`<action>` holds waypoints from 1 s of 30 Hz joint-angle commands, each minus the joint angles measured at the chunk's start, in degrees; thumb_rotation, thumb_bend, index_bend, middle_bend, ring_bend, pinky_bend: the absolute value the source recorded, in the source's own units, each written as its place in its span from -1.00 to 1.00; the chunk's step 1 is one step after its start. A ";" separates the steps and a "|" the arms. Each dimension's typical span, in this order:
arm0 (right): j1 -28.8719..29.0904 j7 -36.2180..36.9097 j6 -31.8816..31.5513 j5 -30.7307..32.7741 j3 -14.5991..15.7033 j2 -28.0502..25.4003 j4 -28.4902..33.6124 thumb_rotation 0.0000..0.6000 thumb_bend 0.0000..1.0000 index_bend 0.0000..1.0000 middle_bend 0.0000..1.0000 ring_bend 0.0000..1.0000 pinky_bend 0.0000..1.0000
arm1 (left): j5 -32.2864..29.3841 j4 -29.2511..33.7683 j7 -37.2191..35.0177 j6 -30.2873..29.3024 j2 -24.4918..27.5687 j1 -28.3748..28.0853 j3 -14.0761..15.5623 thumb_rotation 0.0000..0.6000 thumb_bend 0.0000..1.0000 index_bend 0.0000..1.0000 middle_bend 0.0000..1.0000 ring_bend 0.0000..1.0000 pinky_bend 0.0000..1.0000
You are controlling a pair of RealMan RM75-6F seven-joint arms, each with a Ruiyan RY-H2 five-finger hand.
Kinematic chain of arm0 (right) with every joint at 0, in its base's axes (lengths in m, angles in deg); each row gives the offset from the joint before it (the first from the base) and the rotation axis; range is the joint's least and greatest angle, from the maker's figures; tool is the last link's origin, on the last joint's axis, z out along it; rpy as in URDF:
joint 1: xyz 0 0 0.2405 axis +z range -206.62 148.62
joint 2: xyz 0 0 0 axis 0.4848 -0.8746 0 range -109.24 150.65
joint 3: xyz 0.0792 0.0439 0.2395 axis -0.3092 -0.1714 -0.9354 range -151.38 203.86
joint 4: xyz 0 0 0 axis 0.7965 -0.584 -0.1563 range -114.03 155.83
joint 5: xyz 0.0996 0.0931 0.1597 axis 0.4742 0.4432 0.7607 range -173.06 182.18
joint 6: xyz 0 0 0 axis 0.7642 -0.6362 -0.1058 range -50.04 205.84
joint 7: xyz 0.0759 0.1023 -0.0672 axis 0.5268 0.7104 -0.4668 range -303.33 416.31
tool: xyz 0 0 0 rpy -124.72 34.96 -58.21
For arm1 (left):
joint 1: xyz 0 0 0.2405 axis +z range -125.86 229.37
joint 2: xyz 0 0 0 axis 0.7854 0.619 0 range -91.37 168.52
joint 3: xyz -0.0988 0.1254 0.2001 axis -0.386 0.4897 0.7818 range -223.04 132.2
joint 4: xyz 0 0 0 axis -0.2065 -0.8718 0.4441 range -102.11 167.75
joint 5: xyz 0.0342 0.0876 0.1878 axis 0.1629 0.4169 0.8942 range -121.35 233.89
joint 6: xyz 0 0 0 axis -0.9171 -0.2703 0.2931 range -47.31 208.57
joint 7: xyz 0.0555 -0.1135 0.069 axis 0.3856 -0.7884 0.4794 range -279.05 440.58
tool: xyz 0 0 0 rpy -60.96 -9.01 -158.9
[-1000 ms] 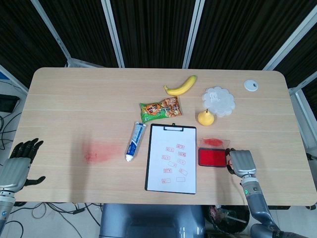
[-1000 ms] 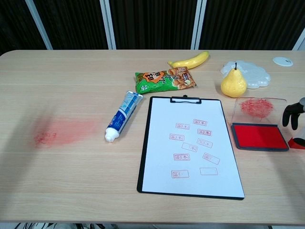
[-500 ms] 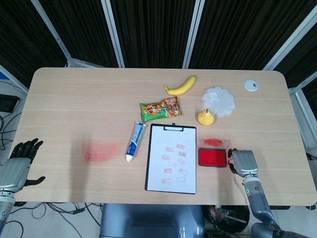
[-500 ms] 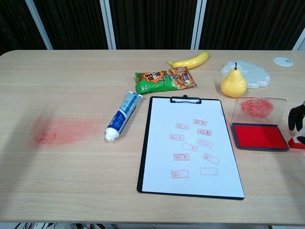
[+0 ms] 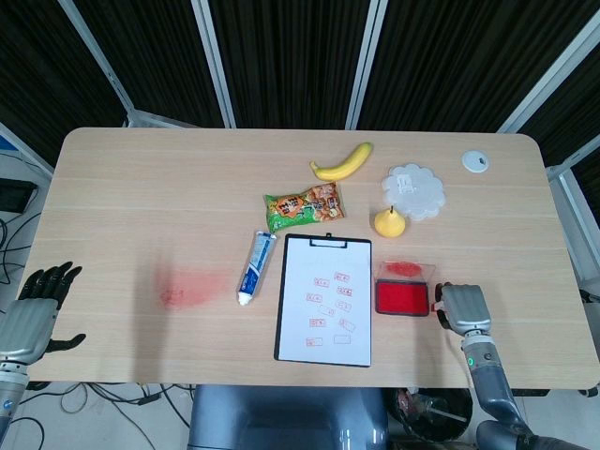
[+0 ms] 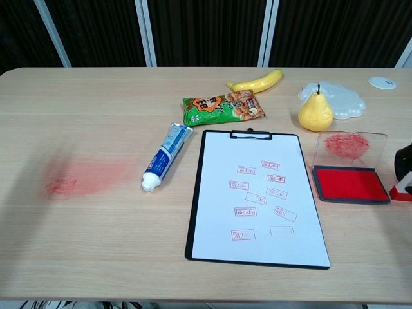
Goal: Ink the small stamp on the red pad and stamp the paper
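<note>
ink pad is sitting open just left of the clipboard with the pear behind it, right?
Not quite: the ink pad lies open just right of the clipboard, not left. The pear does stand behind it. The chest view shows this plainly, and the head view agrees.

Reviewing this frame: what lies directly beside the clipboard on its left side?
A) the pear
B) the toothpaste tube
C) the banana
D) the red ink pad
B: the toothpaste tube lies just left of the clipboard; the red ink pad and pear are on its right.
</note>
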State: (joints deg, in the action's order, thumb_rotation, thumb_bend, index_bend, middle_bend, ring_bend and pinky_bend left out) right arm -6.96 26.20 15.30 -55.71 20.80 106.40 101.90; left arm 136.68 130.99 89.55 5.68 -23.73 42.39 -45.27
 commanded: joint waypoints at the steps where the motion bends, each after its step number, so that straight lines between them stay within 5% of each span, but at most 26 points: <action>1: 0.03 -0.02 0.04 0.21 -0.01 -0.01 -0.02 1.00 -0.09 0.02 -0.06 0.63 0.67 | -0.02 0.02 -0.01 0.00 0.00 0.01 0.00 1.00 -0.97 -1.00 -1.00 -1.00 -1.00; 14: 0.23 -0.01 0.28 1.15 0.05 0.02 -0.49 1.00 -0.06 0.07 -0.02 0.63 0.67 | -0.12 0.07 0.04 0.03 0.02 0.02 -0.01 1.00 -0.97 -1.00 -1.00 -1.00 -1.00; 30: 0.31 4.03 -0.10 -2.80 0.71 -0.36 -0.89 1.00 0.46 0.42 0.30 0.66 0.67 | -0.32 0.13 -0.04 0.14 0.09 -0.01 -0.07 1.00 -0.97 -1.00 -1.00 -1.00 -1.00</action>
State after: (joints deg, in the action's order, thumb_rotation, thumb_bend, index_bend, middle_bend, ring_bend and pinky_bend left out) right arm -6.67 29.90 15.17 -58.18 21.43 106.18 101.01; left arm 136.36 131.12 89.50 5.82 -23.64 42.38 -45.34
